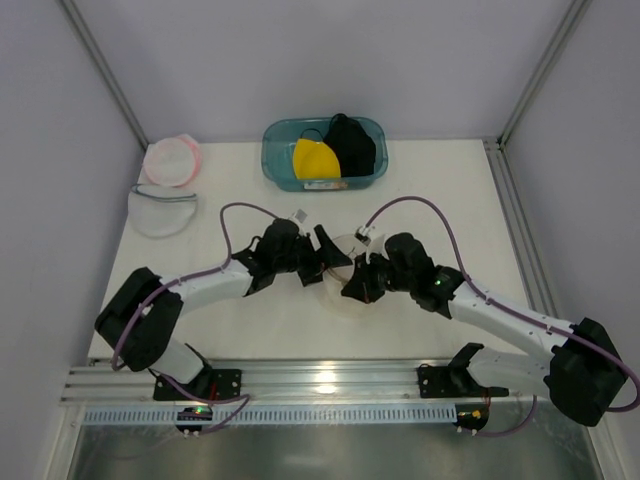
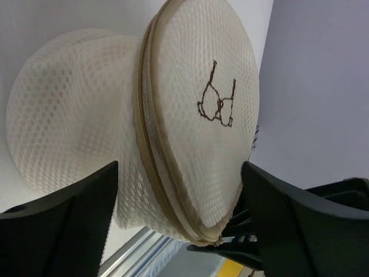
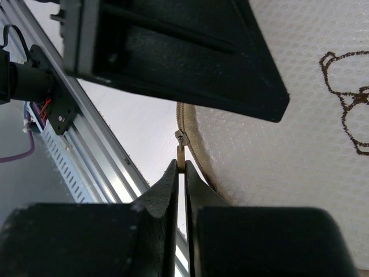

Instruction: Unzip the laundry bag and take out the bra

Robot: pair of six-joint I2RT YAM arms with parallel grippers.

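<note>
Pinched between the narrow fingers of the right gripper (image 3: 180, 167) is the zipper pull (image 3: 180, 151) of the laundry bag (image 2: 190, 115), which sits mid-table between both arms; the left gripper (image 2: 179, 202) stands wide, straddling the bag without gripping. Unzipping looks barely begun; next the pull must be drawn along the tan rim while the left steadies the pouch.

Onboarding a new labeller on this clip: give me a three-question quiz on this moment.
1. True or false: the left gripper is clamped on the laundry bag.
2. What does the right gripper pinch? A) zipper pull B) yellow bra C) cable
3. Name the container holding the yellow bra and black bra.

Key: 1 false, its jaws stand open either side of the bag. 2 A, the zipper pull. 3 the teal bin.
</note>
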